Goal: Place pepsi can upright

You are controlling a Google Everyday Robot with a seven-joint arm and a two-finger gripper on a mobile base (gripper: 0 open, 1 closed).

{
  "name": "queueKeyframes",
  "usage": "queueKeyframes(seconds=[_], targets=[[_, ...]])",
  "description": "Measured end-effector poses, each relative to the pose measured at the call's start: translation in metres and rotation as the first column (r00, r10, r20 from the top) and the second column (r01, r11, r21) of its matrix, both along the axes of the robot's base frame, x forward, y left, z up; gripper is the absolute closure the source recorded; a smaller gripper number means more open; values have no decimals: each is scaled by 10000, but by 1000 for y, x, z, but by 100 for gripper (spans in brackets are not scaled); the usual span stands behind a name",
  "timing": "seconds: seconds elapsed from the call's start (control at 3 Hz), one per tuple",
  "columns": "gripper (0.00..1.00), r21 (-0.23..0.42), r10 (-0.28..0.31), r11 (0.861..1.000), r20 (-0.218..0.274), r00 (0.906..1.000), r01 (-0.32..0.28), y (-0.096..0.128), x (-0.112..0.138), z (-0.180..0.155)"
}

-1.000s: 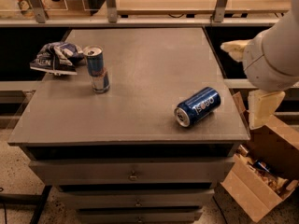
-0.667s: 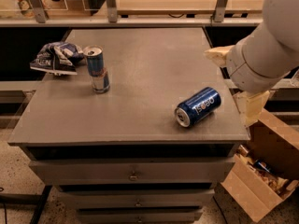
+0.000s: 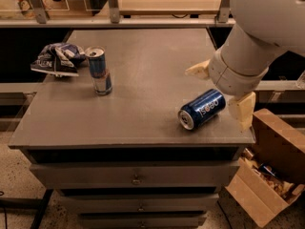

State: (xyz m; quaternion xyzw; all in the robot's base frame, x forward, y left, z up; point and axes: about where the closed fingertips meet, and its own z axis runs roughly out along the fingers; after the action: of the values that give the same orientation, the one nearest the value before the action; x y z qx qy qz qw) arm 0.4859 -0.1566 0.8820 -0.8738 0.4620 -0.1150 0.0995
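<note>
Pepsi can (image 3: pixel 202 109): in the camera view it lies on its side near the front right corner of the worktop (image 3: pixel 143 51), its silver top turned toward the worktop's front edge.
Gripper (image 3: pixel 217 98): over the worktop's right edge and holding nothing. Its fingers are spread wide apart, one (image 3: pixel 198 70) farther back on the worktop than the can, the other (image 3: pixel 243 109) at the right edge. Whether either touches the can, I cannot tell.
Handling: probably light and thin-walled, so a hard squeeze could dent it. It is smooth and round, and a nudge would likely roll it toward the worktop's front edge.
Hold: across the round body at mid-length, then tip it so its base meets the worktop.
Slim can (image 3: pixel 99 70): upright on the worktop's left half.
Snack bag (image 3: pixel 57 58): crumpled at the worktop's left edge.
Progress: not yet upright.
</note>
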Motion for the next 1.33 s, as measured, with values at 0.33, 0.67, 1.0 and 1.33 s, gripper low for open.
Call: queueKeyframes(seconds=[0.33,0.67,1.0,1.33], targets=[[0,-77,528,9985,-742,9958,-535,11,-6,-14],[0,-77,863,9961,-1187,9892,-878,21,-13,-25],[0,-82,958,9952,-1412,9853,-979,30,-17,-35],[0,-189,810,9962,-1484,9856,-847,34,-14,-42]])
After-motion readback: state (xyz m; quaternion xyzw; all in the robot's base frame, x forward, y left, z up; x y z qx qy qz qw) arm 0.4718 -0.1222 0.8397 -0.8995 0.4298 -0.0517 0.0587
